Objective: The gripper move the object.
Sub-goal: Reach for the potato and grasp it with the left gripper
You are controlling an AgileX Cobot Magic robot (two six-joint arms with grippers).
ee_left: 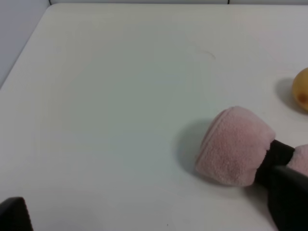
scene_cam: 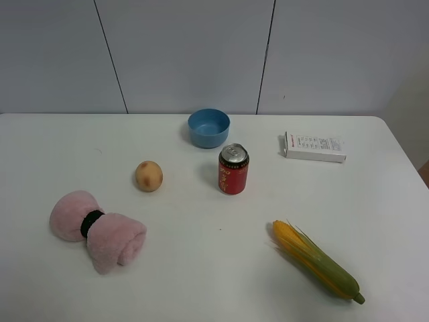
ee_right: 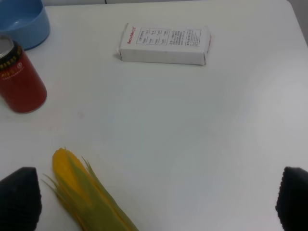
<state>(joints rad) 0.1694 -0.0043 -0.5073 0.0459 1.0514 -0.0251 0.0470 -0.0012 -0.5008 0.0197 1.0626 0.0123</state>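
The object, a small round tan-orange peach [scene_cam: 149, 176] with a reddish blush, sits on the white table [scene_cam: 201, 268] left of the red can [scene_cam: 233, 170]. Neither arm shows in the exterior high view. In the left wrist view the peach [ee_left: 302, 89] shows only as a sliver at the frame's edge. The left gripper [ee_left: 151, 214] is open and empty above bare table near the pink towel roll, well short of the peach. The right gripper [ee_right: 156, 199] is open and empty, its black fingertips [ee_right: 19, 197] wide apart beside the corn cob.
A pink rolled towel with a black band [scene_cam: 98, 230] lies at the front left. A blue bowl [scene_cam: 208, 127] stands behind the can. A white box [scene_cam: 314, 146] lies at the back right. A yellow-green corn cob [scene_cam: 316, 260] lies at the front right.
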